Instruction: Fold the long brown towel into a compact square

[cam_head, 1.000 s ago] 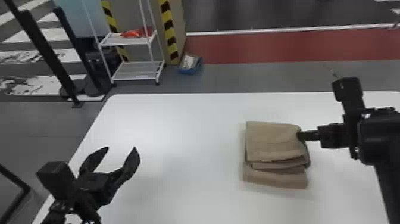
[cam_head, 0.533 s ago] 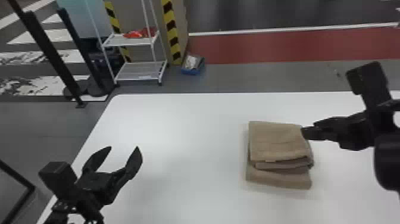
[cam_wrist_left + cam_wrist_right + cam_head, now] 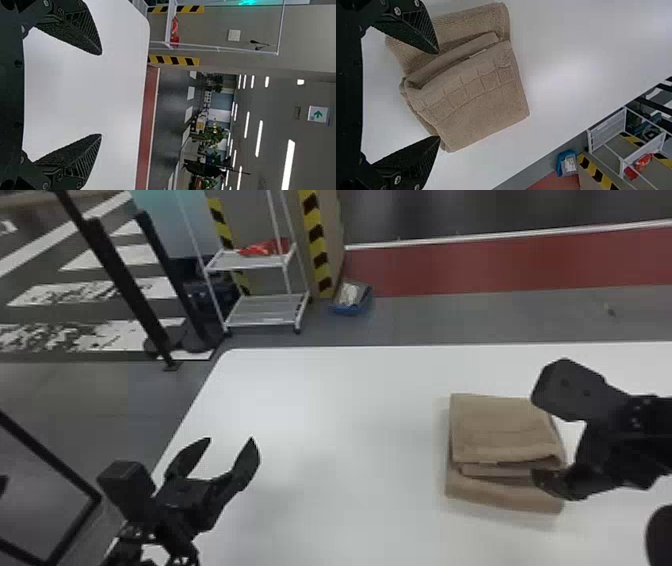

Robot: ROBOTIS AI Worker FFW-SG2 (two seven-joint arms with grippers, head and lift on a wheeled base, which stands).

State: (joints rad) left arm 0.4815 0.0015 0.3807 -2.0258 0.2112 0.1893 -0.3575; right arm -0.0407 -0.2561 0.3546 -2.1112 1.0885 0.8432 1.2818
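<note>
The brown towel (image 3: 500,430) lies folded into a thick, roughly square stack on the right part of the white table (image 3: 340,470), its layered edges facing the robot. At the towel's right side is my right gripper (image 3: 547,440), one finger over the near layers. In the right wrist view the right gripper (image 3: 440,95) stands open, its fingers spread across the side of the towel (image 3: 474,91). My left gripper (image 3: 230,445) is parked open at the table's left, well apart from the towel; in the left wrist view nothing is between the fingers of the left gripper (image 3: 101,94).
Beyond the table's far left corner stand a white wire shelf (image 3: 265,310) with a red item and a blue bin (image 3: 351,299) on the floor. Black posts (image 3: 120,285) rise at the left. Bare tabletop lies between the left gripper and the towel.
My right gripper has turned and come closer to the robot, from the towel's far right corner to its right side, and its fingers now show spread. The towel and left gripper look unchanged.
</note>
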